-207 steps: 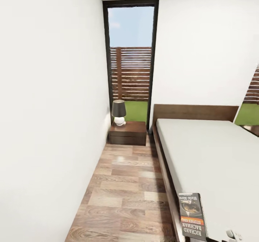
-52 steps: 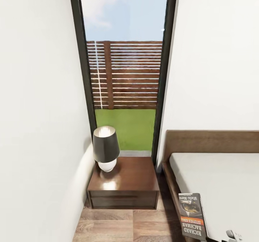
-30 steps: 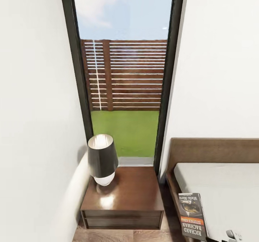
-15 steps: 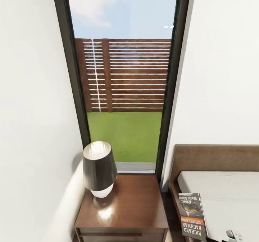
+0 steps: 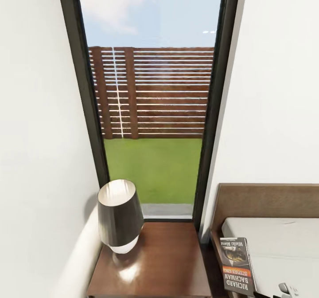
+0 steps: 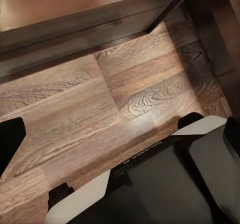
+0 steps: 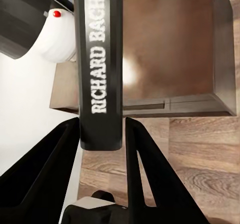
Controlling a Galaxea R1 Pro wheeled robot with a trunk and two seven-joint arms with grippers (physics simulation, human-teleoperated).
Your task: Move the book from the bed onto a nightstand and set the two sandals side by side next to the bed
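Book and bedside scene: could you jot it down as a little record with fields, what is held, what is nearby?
book: gripped spine-on between the right end effector fingers, off the bed
nightstand: close ahead, glossy top partly free
lamp: on the nightstand's window-side corner by the wall
bed: beside the nightstand
left end effector: open and empty
floor: wood planks

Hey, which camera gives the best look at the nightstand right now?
The right wrist view: the nightstand shows its glossy top and drawer front past the book. The head view has the top beside the lamp, cut off below. The left wrist view catches its lower front above the floor.
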